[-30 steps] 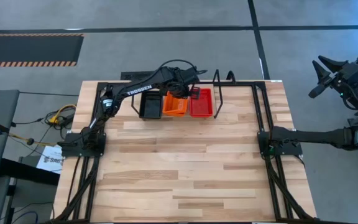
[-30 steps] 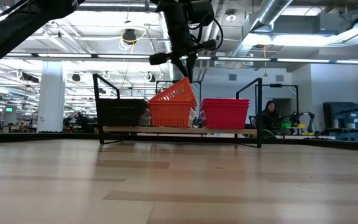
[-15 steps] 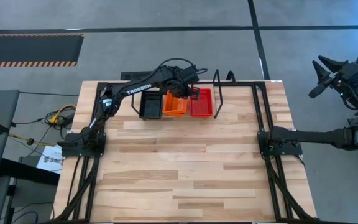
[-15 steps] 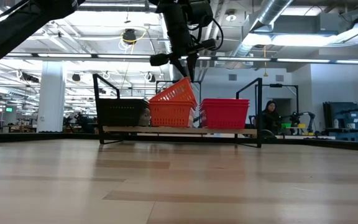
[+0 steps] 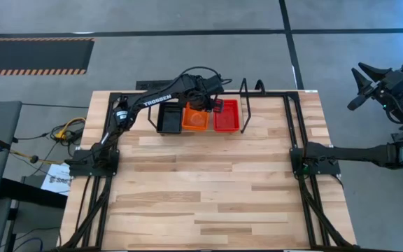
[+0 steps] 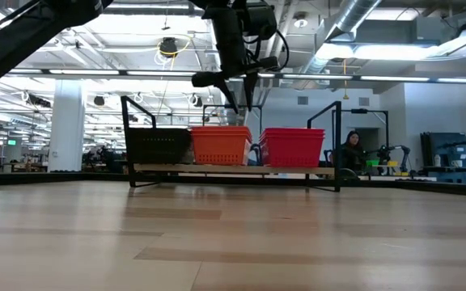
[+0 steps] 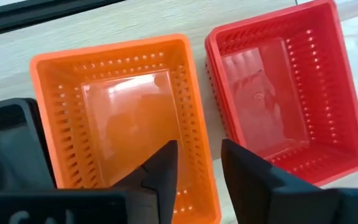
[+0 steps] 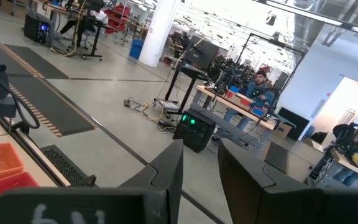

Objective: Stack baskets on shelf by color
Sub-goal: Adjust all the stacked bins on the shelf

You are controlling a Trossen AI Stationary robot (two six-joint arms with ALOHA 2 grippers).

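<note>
The orange basket (image 5: 195,117) sat level on the shelf (image 5: 244,98) near the table's far edge, directly beneath the left gripper (image 7: 197,171), whose fingers were slightly parted and held nothing.

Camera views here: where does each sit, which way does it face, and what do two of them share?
High: overhead, straight down on table; both arms show.
Low: table height, level toward shelf; left gripper above the orange basket.
Left wrist: looks down into that basket and the red basket; own fingers.
Right wrist: off the table, faces the room; own fingers.
High, low and left wrist share the orange basket.
</note>
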